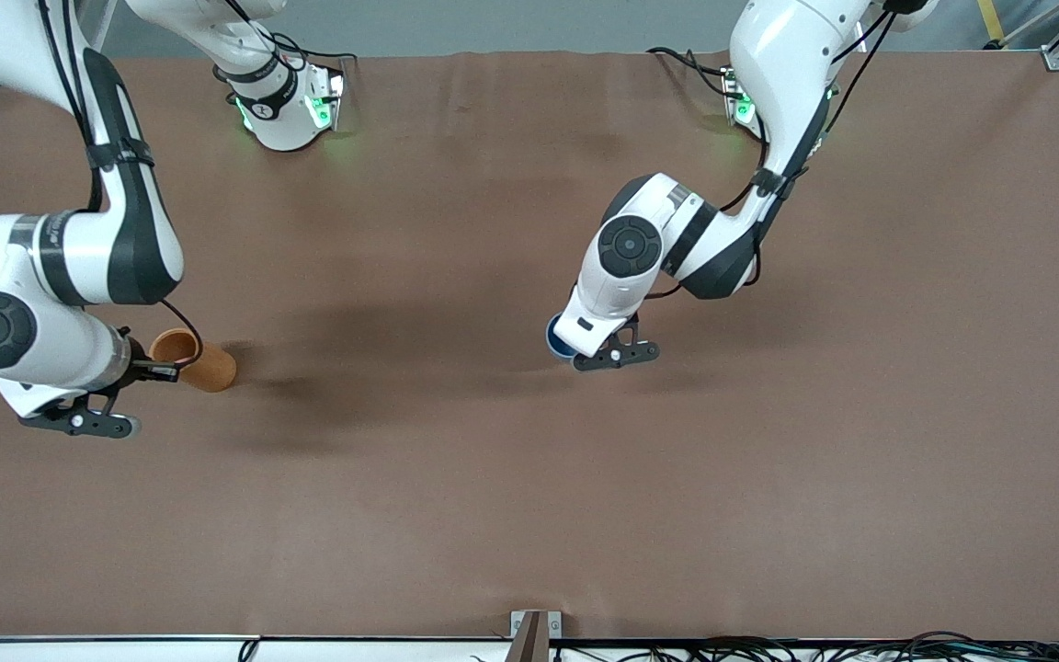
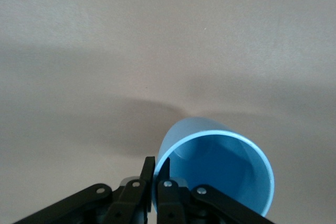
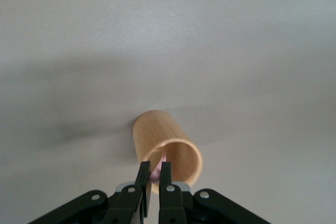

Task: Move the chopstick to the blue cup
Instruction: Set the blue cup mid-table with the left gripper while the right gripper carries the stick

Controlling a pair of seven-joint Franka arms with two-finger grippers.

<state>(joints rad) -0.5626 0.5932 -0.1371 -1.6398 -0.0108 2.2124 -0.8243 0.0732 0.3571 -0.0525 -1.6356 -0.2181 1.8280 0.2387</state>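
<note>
A: Right gripper (image 3: 155, 178) at the orange-brown cup (image 3: 167, 150), toward the right arm's end of the table, pinched tight on the pink chopstick (image 3: 162, 160) poking out of its mouth. Probably for pulling it out.

B: And left gripper (image 2: 156, 178) clamped on the blue cup (image 2: 215, 174) rim mid-table, likely steadying it as the target.
</note>
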